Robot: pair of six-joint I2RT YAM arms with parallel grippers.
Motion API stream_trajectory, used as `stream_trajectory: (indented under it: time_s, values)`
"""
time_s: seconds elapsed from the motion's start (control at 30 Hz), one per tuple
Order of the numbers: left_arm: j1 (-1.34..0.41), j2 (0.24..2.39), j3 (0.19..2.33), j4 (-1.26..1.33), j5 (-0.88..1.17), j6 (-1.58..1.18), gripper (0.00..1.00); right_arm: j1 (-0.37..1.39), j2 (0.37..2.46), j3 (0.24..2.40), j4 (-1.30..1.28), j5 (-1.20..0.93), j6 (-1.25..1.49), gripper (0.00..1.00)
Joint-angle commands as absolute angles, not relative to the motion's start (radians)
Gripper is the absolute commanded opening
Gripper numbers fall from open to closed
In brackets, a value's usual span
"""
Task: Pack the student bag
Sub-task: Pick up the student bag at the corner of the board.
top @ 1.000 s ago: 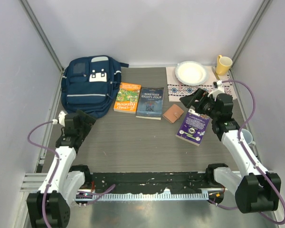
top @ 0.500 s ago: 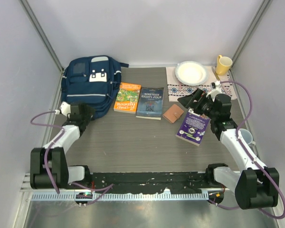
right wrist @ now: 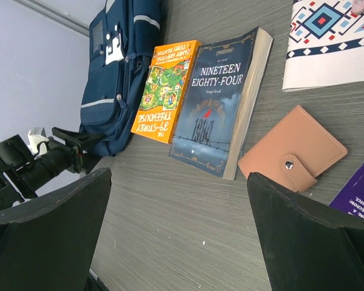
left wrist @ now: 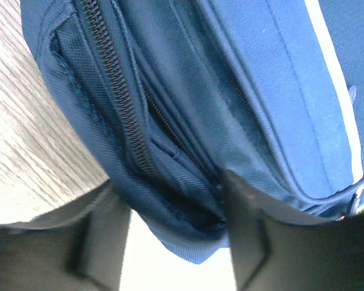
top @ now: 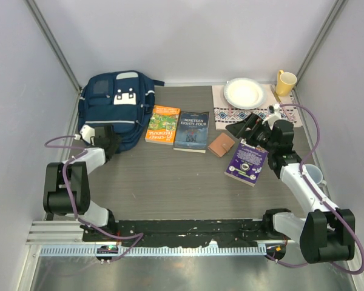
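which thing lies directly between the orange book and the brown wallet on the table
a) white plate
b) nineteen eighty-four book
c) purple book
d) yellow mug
B: in the top view the Nineteen Eighty-Four book lies flat with the orange book beside one long edge and the brown wallet just off the other.

Your left arm (top: pixel 88 159) is folded low, its forearm reaching forward to the backpack's near edge. Your left gripper (top: pixel 106 138) has its fingers parted. Your right arm (top: pixel 297 182) stretches forward, and your right gripper (top: pixel 241 128) points left, fingers spread wide.
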State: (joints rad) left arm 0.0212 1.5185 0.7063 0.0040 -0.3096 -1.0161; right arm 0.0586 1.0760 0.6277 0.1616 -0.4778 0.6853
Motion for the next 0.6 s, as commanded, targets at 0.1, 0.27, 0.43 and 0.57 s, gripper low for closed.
stream_trajectory:
  time_s: [0.1,0.27,0.43,0.57]
  values:
    - [0.026,1.507,0.667,-0.003,-0.356,-0.989,0.19,0.06,1.117,0.641,0.219,-0.529,0.695,1.0]
    - [0.028,1.414,0.661,0.038,-0.321,-0.944,0.0,0.08,1.141,0.649,0.235,-0.587,0.678,1.0]
    - [0.073,1.263,0.69,0.063,-0.197,-0.914,0.0,0.129,1.192,0.695,0.183,-0.623,0.615,0.99]
    - [0.097,1.148,0.727,0.029,-0.137,-0.907,0.0,0.153,1.224,0.693,0.202,-0.617,0.621,0.99]
